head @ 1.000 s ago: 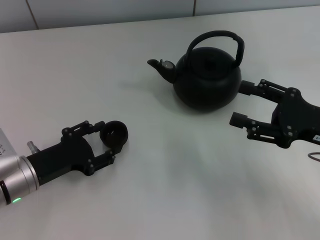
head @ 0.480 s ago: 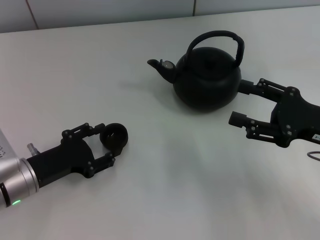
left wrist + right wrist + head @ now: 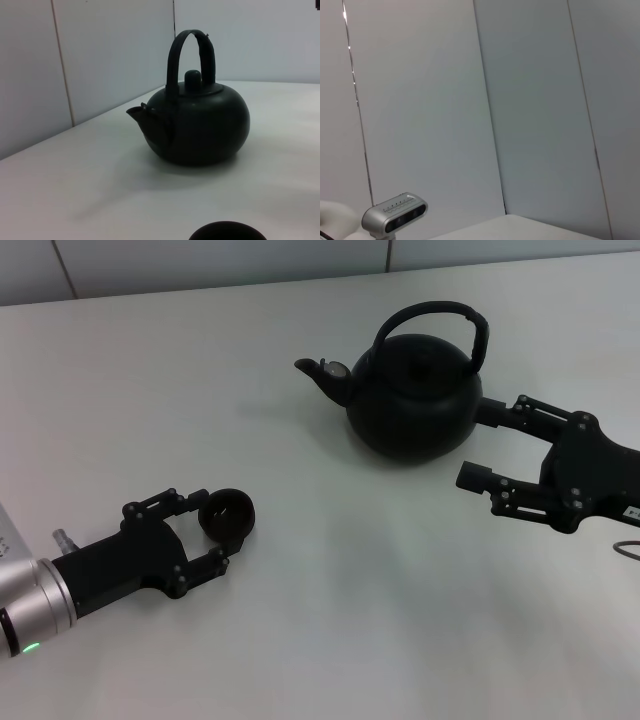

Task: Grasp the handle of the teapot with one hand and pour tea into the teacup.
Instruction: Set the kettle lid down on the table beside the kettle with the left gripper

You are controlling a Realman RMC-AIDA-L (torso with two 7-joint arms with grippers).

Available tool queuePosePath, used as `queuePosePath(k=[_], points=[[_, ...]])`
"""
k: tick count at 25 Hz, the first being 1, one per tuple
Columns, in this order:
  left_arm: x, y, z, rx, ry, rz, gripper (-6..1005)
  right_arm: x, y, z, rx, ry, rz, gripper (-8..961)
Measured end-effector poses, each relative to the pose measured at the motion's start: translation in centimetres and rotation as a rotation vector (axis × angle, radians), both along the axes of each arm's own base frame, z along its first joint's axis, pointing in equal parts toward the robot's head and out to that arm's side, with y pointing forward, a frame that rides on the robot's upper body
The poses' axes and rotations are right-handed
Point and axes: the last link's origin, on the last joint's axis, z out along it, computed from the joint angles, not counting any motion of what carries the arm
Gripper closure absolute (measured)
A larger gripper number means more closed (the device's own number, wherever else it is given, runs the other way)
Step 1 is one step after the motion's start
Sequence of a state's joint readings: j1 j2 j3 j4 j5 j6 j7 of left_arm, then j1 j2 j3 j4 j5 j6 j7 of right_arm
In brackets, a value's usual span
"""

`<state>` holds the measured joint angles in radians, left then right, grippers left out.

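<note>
- The table (image 3: 330,620) is a plain white surface with a pale panelled wall behind it.
- The teapot (image 3: 415,400) is a round, matte-black kettle-like pot standing upright toward the far right of the table, its short spout, with a silvery cap, pointing to the robot's left. A small knob sits on its lid in the left wrist view.
- The handle (image 3: 440,312) is a thick black hoop arching over the lid and joined at both sides; nothing grips it.
- The teacup (image 3: 228,514) is a tiny dark, handleless bowl on the near left of the table, well apart from the teapot. Whether there is any liquid in it cannot be told from here.
- Against a second ago, teapot and teacup lie in the same spots. The left arm has barely moved, and the cup still sits between the fingertips. The right arm has barely shifted.
- The left gripper (image 3: 205,532) lies low on the table with its jaws spread around the teacup, one finger on each side, gripping it.
- The right gripper (image 3: 484,446) sits just beside the teapot's right flank, jaws wide apart and holding nothing; the farther finger reaches close to the pot's body, and contact is unclear.
</note>
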<state>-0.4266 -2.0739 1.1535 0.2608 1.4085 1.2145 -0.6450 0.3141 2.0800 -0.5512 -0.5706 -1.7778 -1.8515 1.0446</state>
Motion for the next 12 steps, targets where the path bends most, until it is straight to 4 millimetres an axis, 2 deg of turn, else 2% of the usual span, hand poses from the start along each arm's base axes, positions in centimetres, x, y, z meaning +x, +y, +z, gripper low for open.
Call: queuePosePath(k=[12], points=[[0.06,0.01,0.01,-0.004,-0.007,0.005,294,-0.11,0.1,0.04,0.001,0.0,0.005,162]])
